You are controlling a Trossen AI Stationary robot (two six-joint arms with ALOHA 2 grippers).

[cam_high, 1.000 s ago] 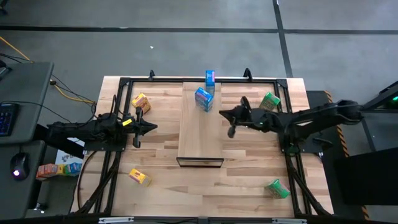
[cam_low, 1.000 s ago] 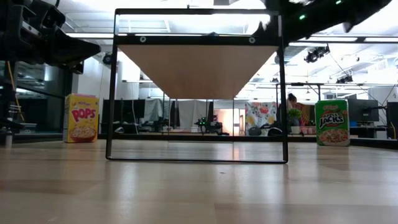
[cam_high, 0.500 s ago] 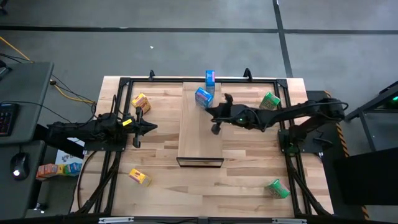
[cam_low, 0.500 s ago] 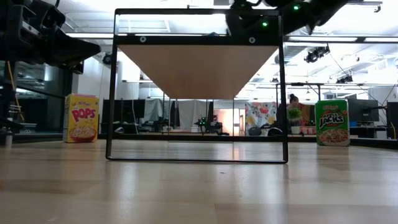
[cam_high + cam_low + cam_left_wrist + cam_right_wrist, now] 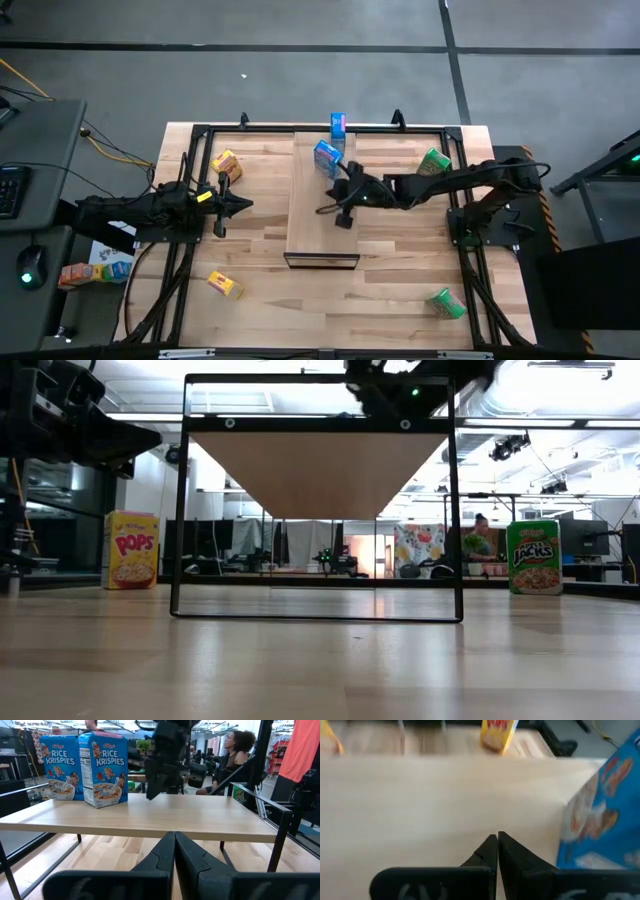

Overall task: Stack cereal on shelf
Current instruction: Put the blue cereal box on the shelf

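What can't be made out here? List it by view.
- Low view: the two blue cereal boxes cannot be seen; the shelf shows only its underside.
- Right wrist view: the near blue box is blurred and cut off by the picture's edge; its print is unreadable.
- High view: lettering on the yellow boxes is too small.

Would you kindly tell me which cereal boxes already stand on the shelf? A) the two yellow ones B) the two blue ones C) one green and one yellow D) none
B: the high view shows both blue boxes at the far end of the shelf, while the yellow boxes and green boxes lie on the tabletop.
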